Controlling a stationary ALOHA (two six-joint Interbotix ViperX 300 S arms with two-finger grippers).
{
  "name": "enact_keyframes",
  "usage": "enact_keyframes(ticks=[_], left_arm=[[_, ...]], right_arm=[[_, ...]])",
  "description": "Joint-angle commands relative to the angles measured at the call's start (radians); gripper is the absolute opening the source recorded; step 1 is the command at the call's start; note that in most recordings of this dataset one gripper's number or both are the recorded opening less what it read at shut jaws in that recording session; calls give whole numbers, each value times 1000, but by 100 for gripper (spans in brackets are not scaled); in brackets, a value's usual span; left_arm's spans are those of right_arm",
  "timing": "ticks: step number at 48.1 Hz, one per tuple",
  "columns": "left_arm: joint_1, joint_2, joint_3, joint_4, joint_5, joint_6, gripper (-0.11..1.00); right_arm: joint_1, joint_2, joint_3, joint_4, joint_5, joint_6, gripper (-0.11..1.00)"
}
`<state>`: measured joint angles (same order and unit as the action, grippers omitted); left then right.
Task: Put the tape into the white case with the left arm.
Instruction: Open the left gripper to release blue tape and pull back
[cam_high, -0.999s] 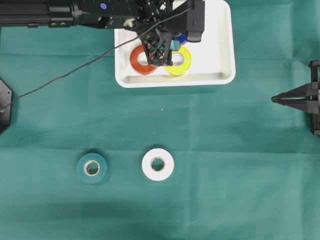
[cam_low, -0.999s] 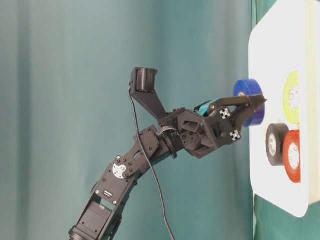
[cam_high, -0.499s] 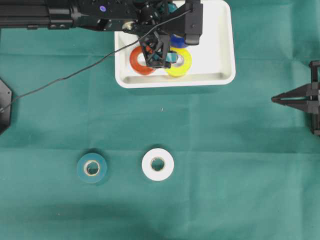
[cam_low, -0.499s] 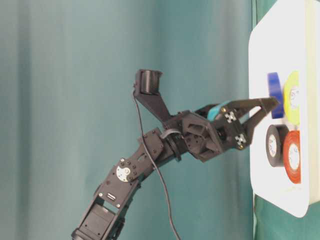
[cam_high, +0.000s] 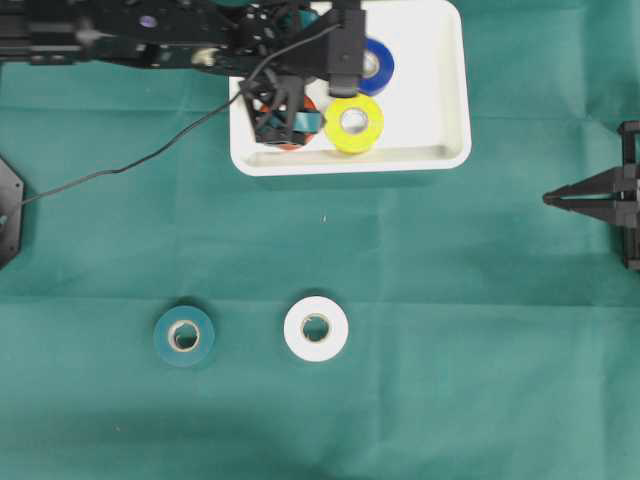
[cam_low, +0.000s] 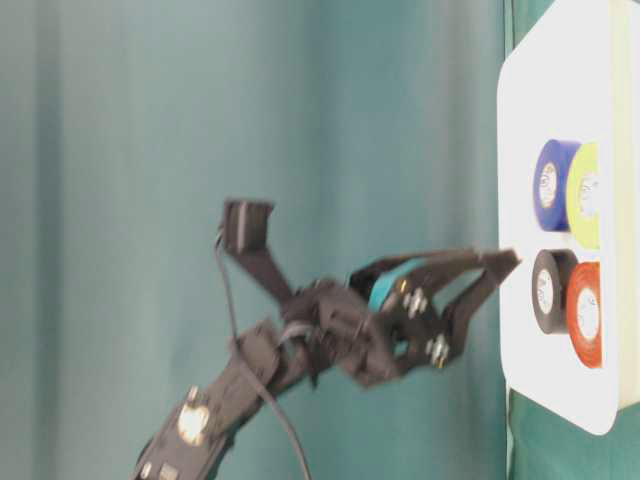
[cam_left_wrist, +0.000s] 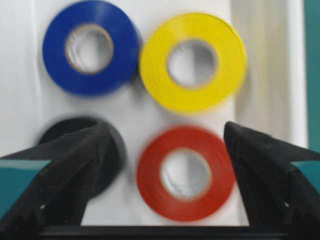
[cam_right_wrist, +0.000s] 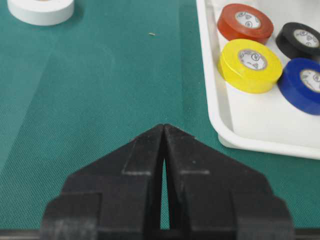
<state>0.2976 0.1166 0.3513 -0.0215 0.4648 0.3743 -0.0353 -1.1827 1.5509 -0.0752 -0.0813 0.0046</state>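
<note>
Four rolls were seen lying flat in the white case (cam_high: 448, 90): black, red, blue tape (cam_left_wrist: 90, 47) and yellow. A second earlier the blue tape had been pinched by the left gripper (cam_left_wrist: 165, 165); it had since been released, jaws spread wide and empty. The right gripper (cam_right_wrist: 164, 131) was kept closed, holding nothing. This delivery was judged complete.

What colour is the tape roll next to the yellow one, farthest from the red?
Blue tape roll, clearest in the left wrist view.

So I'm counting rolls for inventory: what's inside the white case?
The white case holds four rolls: blue, yellow, red and black. Overhead, the left gripper covers the black and most of the red.
</note>
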Motion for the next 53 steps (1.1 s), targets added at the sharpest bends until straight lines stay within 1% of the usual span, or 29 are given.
enact_keyframes(ticks=[1,10,17,33,44,48,53], left_arm=[[-12,-84,34,-3,-17,-11,96],[-35,-176,132,-5,-38,-61,96],[-51,-241,193,-3,-43,-87,96],[-104,-391,314,-5,-46,-94,96],[-141,-494,410,-8,-94,-97,96],[-155,-528,436,-6,-103,-115,96],[-170,-568,468,-6,-106,-161,96]], right_arm=[[0,6,-11,0,-8,0,-9],[0,6,-11,0,-8,0,-9],[0,6,-12,2,-8,0,-9],[0,6,-14,0,-6,0,-9],[0,5,-14,2,-6,0,-9],[-2,6,-14,2,-6,0,-9],[-2,6,-14,0,-6,0,-9]])
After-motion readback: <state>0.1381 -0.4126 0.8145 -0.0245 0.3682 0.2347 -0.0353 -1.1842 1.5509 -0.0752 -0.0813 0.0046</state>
